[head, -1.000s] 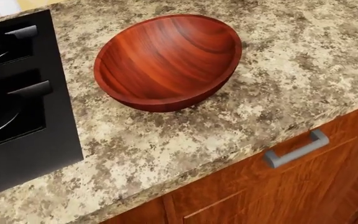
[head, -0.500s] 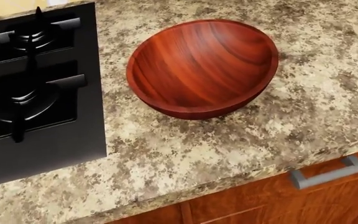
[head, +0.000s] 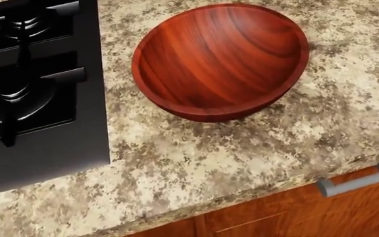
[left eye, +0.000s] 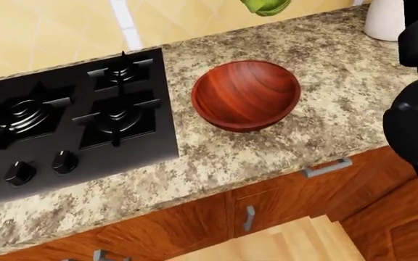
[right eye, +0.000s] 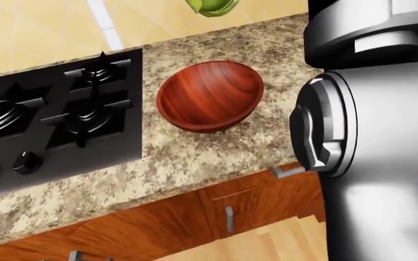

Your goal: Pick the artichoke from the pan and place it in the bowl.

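Observation:
The red-brown wooden bowl [head: 220,59] stands empty on the speckled stone counter [head: 196,163], just right of the black stove [left eye: 71,119]. A green artichoke [left eye: 266,5] shows at the top edge of the left-eye view, above the bowl and cut off by the frame; it also shows in the right-eye view [right eye: 212,6]. What holds it is hidden. No pan shows. My right arm [right eye: 369,136] fills the right side of the right-eye view; neither hand shows.
The stove has bare burners [left eye: 118,117] and knobs [left eye: 64,161] along its lower edge. A white container [left eye: 383,19] stands at the counter's top right. Wooden cabinets with grey handles [left eye: 327,167] lie below the counter's edge.
The whole head view has shifted: the bowl has slid right, then up, and looks larger, so the camera has moved. The bowl itself stays put on the counter.

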Controlling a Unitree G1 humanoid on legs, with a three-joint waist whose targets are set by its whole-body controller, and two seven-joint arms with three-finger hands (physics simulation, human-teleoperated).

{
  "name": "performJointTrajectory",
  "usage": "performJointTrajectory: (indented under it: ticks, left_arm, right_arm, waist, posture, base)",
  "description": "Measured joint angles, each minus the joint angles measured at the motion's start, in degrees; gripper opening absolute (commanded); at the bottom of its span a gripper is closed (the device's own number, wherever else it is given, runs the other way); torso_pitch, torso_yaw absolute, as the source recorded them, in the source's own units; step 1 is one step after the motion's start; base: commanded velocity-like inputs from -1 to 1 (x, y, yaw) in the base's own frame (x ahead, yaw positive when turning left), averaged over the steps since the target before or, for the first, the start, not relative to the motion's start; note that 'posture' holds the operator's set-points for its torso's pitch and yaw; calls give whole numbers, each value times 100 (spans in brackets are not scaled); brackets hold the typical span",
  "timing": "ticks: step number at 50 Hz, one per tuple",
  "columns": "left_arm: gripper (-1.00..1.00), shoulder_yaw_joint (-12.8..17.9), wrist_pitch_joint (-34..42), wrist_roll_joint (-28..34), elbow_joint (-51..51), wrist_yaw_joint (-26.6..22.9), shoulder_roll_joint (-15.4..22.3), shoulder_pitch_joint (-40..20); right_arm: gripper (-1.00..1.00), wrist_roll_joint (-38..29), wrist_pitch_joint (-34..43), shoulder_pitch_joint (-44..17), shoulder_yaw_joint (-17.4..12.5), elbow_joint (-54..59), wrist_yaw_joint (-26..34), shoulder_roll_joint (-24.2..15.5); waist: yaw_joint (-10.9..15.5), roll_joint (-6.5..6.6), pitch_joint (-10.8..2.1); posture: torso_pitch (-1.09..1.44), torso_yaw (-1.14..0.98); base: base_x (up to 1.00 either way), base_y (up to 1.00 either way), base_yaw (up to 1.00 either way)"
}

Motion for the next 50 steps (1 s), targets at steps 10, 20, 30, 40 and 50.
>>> performJointTrajectory:
  ticks: [10, 20, 30, 40, 50]
  left_arm:
    - [100, 0, -6, -19, 0, 10, 6, 5]
    - [100, 30, -34, 14, 4, 0, -43, 53]
    - [100, 0, -17, 20, 15, -3, -46, 33]
    - [100, 34, -28, 18, 10, 8, -41, 40]
    - [100, 41, -39, 17, 19, -5, -42, 51]
  right_arm:
    - [-100, -550, -775, -109, 145, 199, 89, -96]
    - [-100, -1435, -2377, 122, 515, 418, 247, -45]
    - [-100, -1991, -2920, 203, 305, 493, 317, 116]
    - [-100, -2216, -3281, 293, 286, 415, 414, 190]
    - [-100, -2247, -3482, 446, 271, 289, 649, 309]
  waist:
    - [-109, 81, -36]
    - [-162, 18, -39]
    - [-151, 2, 13]
    - [-144, -16, -6]
    - [-143, -2, -7]
  posture:
    - [0, 0]
    - [0, 0]
    - [0, 0]
    - [0, 0]
    - [0, 0]
  base:
    - [0, 0, 0]
    - [0, 0, 0]
    - [0, 0, 0]
    - [0, 0, 0]
    - [0, 0, 0]
